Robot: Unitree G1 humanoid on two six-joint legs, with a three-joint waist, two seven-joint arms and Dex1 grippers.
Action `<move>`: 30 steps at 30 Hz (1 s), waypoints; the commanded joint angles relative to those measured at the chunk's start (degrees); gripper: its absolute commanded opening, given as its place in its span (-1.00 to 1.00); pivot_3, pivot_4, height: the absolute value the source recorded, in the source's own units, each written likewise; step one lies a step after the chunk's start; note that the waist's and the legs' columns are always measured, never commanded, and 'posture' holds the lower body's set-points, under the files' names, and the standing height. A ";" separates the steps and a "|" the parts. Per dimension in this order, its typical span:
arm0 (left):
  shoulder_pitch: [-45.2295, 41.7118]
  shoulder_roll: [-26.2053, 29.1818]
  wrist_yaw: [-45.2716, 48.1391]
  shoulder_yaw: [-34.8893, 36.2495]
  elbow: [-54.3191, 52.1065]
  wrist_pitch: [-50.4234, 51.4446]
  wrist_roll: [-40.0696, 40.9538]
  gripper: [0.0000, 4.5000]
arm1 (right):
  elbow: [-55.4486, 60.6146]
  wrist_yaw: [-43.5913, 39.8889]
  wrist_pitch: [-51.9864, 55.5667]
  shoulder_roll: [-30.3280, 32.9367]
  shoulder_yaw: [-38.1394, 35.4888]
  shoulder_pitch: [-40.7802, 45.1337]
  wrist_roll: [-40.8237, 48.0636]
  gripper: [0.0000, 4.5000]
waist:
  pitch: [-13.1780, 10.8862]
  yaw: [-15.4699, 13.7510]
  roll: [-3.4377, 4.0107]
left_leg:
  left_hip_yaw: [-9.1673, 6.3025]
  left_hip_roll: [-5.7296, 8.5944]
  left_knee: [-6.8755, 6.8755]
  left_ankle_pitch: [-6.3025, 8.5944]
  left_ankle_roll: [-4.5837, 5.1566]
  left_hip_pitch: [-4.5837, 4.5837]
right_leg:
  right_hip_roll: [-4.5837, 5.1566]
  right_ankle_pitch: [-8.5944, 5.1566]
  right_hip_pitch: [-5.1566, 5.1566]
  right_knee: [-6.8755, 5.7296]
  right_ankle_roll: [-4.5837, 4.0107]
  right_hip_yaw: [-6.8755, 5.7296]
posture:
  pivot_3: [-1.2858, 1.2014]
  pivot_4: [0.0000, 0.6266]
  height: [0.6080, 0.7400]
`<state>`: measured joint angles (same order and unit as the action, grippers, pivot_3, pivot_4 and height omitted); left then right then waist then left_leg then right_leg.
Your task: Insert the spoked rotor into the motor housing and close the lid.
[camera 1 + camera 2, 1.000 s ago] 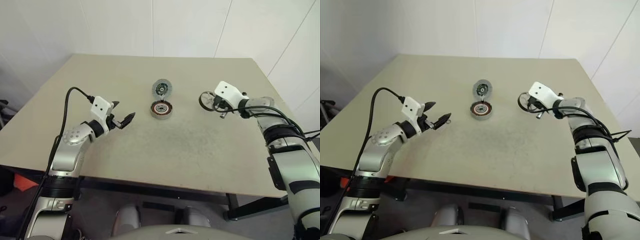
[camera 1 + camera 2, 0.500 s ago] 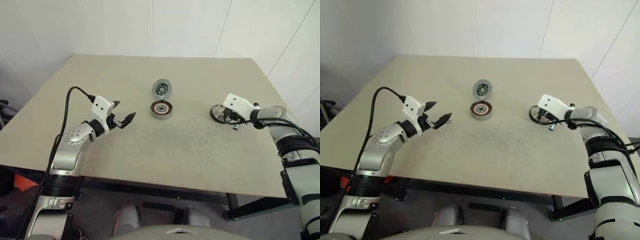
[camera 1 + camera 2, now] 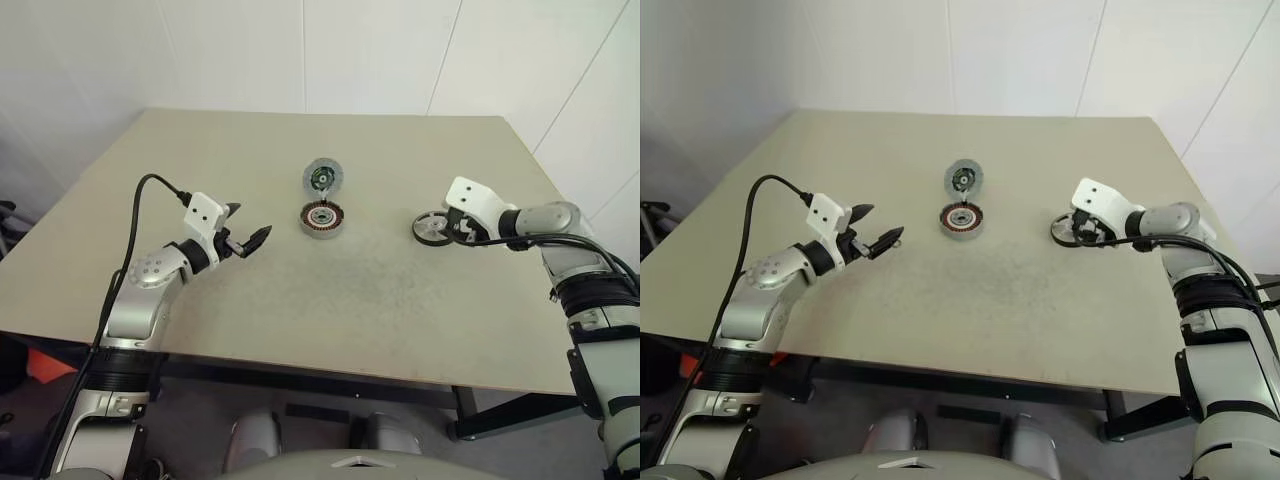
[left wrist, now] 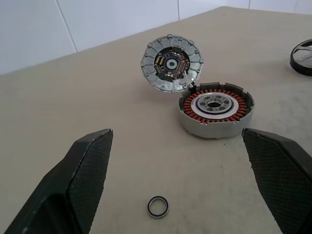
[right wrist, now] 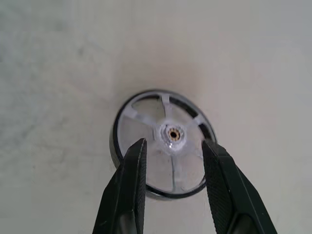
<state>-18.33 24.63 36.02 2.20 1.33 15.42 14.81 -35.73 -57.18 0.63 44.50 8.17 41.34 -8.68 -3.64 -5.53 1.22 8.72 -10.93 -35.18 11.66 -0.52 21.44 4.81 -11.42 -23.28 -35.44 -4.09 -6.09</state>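
Right tool points down and inward from a bent wrist, its two black fingers partly spread and holding nothing. They frame the small hub of the spoked rotor – a shiny silver disc with a dark rim and thin ribs running out from its centre – which lies flat on the beige tabletop, well to the right of the other parts.

Across the tabletop, the left arm reaches forward with its tool held level, fingers spread wide and empty, aimed at the motor housing. That short round metal ring, with copper-orange windings around a pale centre, sits mid-table. The lid – a flat grey metal disc, ribbed around the rim – stands tilted, its lower edge at the housing's far rim. A small dark ring lies near the left tool.
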 commanded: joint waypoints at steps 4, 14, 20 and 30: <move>-1.19 0.12 0.18 0.43 -0.52 -1.19 -0.03 1.00 | 5.59 -1.38 1.16 -1.37 -1.40 3.68 3.32 -0.11 | 0.00 -0.11 -0.01 | -0.01 0.02 -0.01 0.00 0.00 -0.02 | 0.02 0.00 0.02 0.00 0.00 0.00 | 0.03 -1.00 1.00; -1.94 0.16 0.68 0.63 -0.11 -0.80 0.44 1.00 | -1.24 -8.48 -5.09 -13.72 9.22 10.11 -0.46 -0.11 | 0.00 0.16 0.00 | -0.02 -0.01 0.01 0.00 -0.01 -0.02 | 0.01 0.03 -0.01 -0.02 -0.06 0.00 | 0.03 -1.00 1.00; -1.45 0.04 0.46 0.93 -1.05 -0.29 0.88 1.00 | -12.77 -8.70 -11.52 -19.40 13.40 17.90 -4.05 -0.11 | 0.00 -0.15 -0.01 | -0.06 0.00 0.00 0.00 -0.01 0.02 | 0.03 0.04 -0.01 -0.04 -0.07 0.00 | 0.03 -1.00 1.00; 0.85 0.00 -0.65 1.27 -3.57 0.45 1.05 1.00 | -31.79 -4.07 -19.41 -27.98 16.14 26.33 -10.03 -0.11 | -0.01 0.31 0.00 | -0.06 -0.05 0.02 0.00 -0.04 0.00 | 0.03 0.03 -0.04 -0.12 -0.10 0.02 | 0.03 -1.00 1.00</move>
<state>-17.31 24.43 35.78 2.33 0.28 16.12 15.24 -66.38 -62.65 -17.35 17.16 24.17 64.76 -17.94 -3.65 -5.22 1.23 8.66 -10.98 -35.17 11.67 -0.56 21.44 4.85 -11.39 -23.33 -35.57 -4.19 -6.07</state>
